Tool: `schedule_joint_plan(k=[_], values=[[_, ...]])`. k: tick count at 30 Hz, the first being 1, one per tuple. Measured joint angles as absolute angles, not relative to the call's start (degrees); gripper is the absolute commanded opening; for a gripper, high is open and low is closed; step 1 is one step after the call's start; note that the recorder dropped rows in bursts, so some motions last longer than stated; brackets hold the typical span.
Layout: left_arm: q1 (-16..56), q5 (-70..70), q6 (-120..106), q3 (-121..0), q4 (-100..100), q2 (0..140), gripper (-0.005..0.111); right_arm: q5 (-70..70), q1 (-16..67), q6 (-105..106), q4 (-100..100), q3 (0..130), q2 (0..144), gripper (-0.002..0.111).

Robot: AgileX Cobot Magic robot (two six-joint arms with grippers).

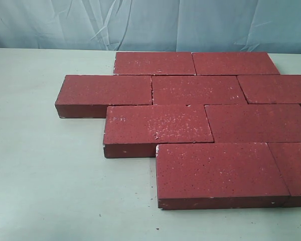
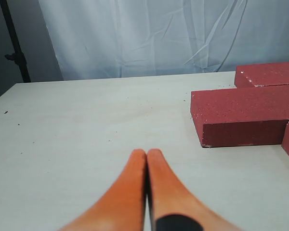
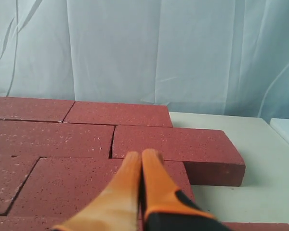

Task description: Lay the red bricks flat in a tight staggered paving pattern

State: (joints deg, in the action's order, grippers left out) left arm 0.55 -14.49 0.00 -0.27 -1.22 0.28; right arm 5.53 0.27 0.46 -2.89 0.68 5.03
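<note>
9 red bricks (image 1: 199, 89) lie flat in 4 staggered rows

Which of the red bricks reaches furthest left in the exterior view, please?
The left-hand brick of the second row from the back; its end juts out past every other row's left edge.

On my screen the red bricks (image 1: 200, 90) read as a deep, dull red flecked with white specks (thickest on the left brick of the second row from the front), their joints stepping in an offset pattern row by row. The table (image 1: 45, 165) is pale off-white with a few dark flecks, the curtain (image 1: 50, 22) behind a washed-out blue-grey. I see the left gripper (image 2: 147, 153) and right gripper (image 3: 141, 155) both bright orange, each with a black patch
</note>
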Motion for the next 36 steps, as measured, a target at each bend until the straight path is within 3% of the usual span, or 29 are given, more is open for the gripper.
schedule_joint_plan(k=[13, 36], values=[[0.55, -14.49, 0.00, -0.27, -1.22, 0.28, 0.000, 17.25, 0.27, 0.00, -2.17, 0.12, 0.45, -0.001], [0.55, -14.49, 0.00, -0.27, -1.33, 0.28, 0.000, 17.83, 0.27, 0.00, -1.85, 0.12, 0.45, -0.001]])
